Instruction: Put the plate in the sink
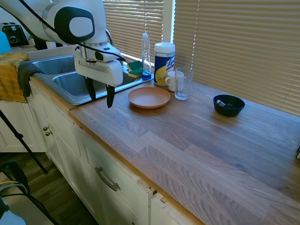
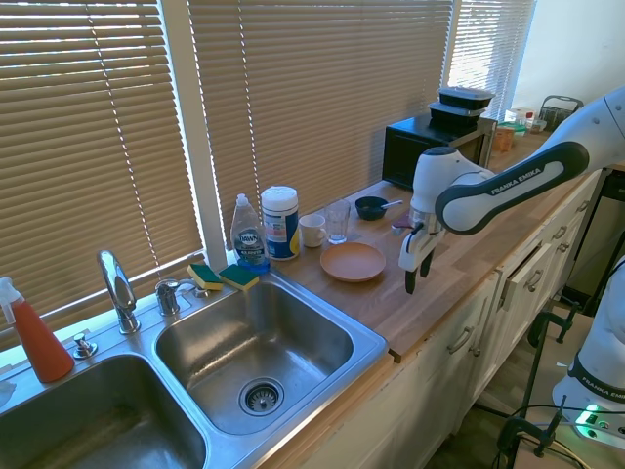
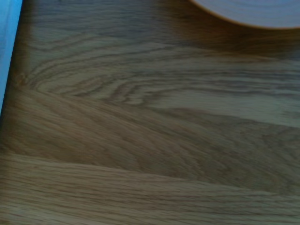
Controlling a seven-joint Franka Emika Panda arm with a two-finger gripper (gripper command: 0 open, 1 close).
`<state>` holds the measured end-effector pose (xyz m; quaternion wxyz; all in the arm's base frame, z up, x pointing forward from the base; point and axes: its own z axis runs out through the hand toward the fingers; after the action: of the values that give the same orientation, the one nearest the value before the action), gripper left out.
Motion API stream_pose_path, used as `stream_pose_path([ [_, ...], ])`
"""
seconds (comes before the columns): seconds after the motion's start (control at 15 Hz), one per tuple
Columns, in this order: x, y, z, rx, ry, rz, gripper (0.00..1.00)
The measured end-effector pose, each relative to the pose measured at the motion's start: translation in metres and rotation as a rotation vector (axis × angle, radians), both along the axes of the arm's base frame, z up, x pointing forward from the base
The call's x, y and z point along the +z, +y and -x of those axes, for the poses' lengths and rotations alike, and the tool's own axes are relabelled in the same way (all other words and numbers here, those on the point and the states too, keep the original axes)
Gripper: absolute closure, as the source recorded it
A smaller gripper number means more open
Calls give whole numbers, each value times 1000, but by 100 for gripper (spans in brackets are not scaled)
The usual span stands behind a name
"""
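The salmon-orange plate lies flat on the wooden counter, just right of the sink. From the other side the plate sits beyond the right basin of the sink. My gripper hangs open and empty, fingers pointing down, a little above the counter. It is beside the plate, toward the counter's front edge, and apart from it. In the second exterior view the gripper stands right of the plate. The wrist view shows bare wood and the plate's rim.
Behind the plate stand a drinking glass, a white mug, a wipes canister and a soap bottle. Sponges lie on the sink's back rim. A dark blue bowl sits further right. A faucet rises behind the basins.
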<state>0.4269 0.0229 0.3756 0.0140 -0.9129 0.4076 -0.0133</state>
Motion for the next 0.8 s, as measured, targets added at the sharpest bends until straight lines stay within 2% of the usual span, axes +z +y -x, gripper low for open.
stream_pose_path([
  [0.2,2,0,-1,-1,-4,-1,0],
  [0.4,16,-13,-14,-30,-37,-14,0],
  [0.8,30,-88,-67,-102,-78,-31,0],
])
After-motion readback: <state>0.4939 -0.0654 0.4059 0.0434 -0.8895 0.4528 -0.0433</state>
